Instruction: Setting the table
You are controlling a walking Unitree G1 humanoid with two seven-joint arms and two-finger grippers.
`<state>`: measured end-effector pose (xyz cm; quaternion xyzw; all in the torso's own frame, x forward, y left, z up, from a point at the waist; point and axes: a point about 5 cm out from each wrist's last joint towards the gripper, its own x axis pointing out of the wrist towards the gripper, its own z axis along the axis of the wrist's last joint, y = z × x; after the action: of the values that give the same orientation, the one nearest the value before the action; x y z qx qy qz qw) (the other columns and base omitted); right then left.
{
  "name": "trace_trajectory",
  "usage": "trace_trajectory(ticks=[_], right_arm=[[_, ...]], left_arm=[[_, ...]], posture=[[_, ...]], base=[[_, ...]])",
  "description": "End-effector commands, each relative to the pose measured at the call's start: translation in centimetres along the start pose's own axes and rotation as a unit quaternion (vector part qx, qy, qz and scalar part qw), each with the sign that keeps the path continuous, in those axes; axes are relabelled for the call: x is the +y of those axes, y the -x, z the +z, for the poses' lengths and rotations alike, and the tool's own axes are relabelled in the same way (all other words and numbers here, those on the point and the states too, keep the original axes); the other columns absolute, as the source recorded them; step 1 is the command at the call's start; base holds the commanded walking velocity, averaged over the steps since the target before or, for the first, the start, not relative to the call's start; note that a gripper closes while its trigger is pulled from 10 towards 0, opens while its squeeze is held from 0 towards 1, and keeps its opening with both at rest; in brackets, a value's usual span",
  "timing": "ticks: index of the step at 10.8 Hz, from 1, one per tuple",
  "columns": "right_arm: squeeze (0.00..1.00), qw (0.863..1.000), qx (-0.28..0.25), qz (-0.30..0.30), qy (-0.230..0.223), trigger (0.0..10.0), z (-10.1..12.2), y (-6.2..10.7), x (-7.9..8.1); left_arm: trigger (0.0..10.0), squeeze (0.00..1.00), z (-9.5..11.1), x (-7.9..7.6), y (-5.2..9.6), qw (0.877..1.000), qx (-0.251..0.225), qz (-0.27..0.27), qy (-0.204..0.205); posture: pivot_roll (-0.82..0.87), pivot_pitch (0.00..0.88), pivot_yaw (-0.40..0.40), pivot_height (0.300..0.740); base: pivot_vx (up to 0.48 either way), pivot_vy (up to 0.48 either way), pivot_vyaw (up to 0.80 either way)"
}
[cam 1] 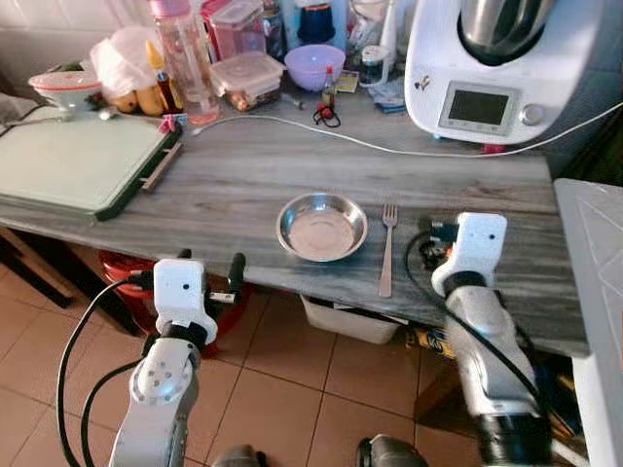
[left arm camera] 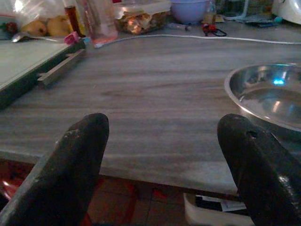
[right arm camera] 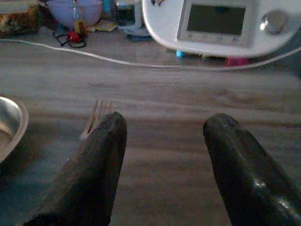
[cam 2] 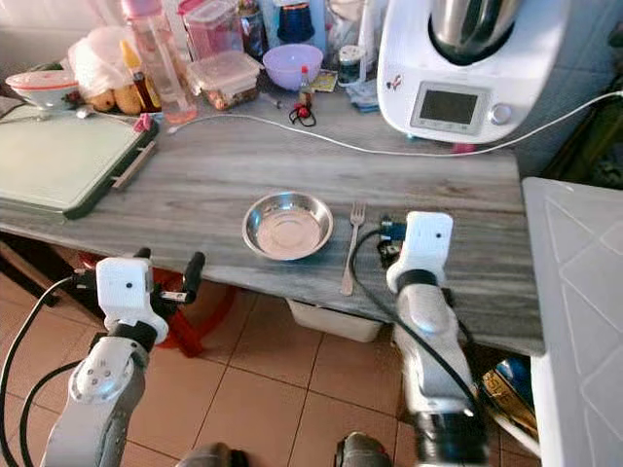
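A metal bowl (cam 1: 322,226) is set near the table (cam 1: 234,185) edge with a fork (cam 1: 387,249) laid just beside it as a place setting, while the left gripper (cam 1: 208,269) and right gripper (right arm camera: 162,155) are held wide open and empty, the right one just beside the fork.

A home kitchen: grey worktop (cam 1: 292,175) crowded with food tubs (cam 1: 248,74), a cooking machine (cam 1: 496,63), tiled floor (cam 1: 292,379).

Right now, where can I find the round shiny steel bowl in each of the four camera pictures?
Left eye view: round shiny steel bowl near the counter's front edge, centre, just left of the metal fork.
Right eye view: bowl again left of the fork.
Left wrist view: bowl's rim at the right edge.
Right wrist view: a sliver at the left edge.
Shared landmark: the white cable across the counter.
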<state>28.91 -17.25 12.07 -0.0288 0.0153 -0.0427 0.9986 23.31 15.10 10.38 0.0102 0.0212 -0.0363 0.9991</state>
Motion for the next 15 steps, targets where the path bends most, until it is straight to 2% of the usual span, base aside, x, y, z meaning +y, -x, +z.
trace_trajectory(ticks=[1, 4, 5, 8, 10, 11, 15], right_arm=[[0.0, 1.0, -0.025, 0.011, 0.008, 10.0, 1.0, 0.2, 0.3], [0.0, 0.997, -0.053, 0.054, 0.028, 10.0, 1.8, 0.4, 2.0], [0.0, 0.997, -0.055, 0.055, 0.024, 10.0, 1.9, 0.3, 2.0], [0.0, 0.998, -0.042, 0.033, 0.014, 10.0, 1.7, -0.1, 1.2], [0.0, 1.0, -0.015, -0.002, 0.014, 10.0, 0.9, -0.4, 0.7], [0.0, 1.0, -0.02, 0.008, -0.017, 10.0, 0.9, -0.4, 0.8], [0.0, 1.0, -0.008, -0.003, -0.02, 10.0, 0.5, -0.3, 0.3]], left_arm=[[10.0, 0.0, 0.2, 0.3, -0.1, 1.0, 0.0, 0.009, -0.002], [10.0, 0.0, 0.2, -0.1, -0.1, 1.0, 0.001, -0.002, 0.001], [10.0, 0.0, 0.2, -0.1, -0.3, 1.0, 0.0, -0.002, 0.001], [10.0, 0.0, 0.1, -0.4, -0.4, 1.0, 0.001, -0.008, 0.002], [10.0, 0.0, 0.1, -0.6, -0.5, 1.0, 0.002, -0.015, 0.003], [10.0, 0.0, 0.1, -0.5, -0.6, 1.0, 0.002, -0.014, 0.003], [10.0, 0.0, 0.0, -1.0, -0.8, 1.0, 0.001, -0.027, 0.008]], posture=[[-0.01, 0.071, 0.041, 0.74], [-0.01, 0.06, 0.038, 0.74], [-0.02, 0.057, 0.037, 0.74], [-0.02, 0.047, 0.034, 0.74], [-0.03, 0.044, 0.035, 0.74], [-0.03, 0.045, 0.036, 0.74], [-0.04, 0.044, 0.037, 0.74]], base=[[-0.281, 0.0, 0.0], [-0.307, 0.0, 0.0], [-0.319, 0.0, 0.0], [-0.32, 0.0, 0.0], [-0.319, 0.0, 0.0], [-0.311, 0.0, 0.0], [-0.227, 0.0, 0.0]])
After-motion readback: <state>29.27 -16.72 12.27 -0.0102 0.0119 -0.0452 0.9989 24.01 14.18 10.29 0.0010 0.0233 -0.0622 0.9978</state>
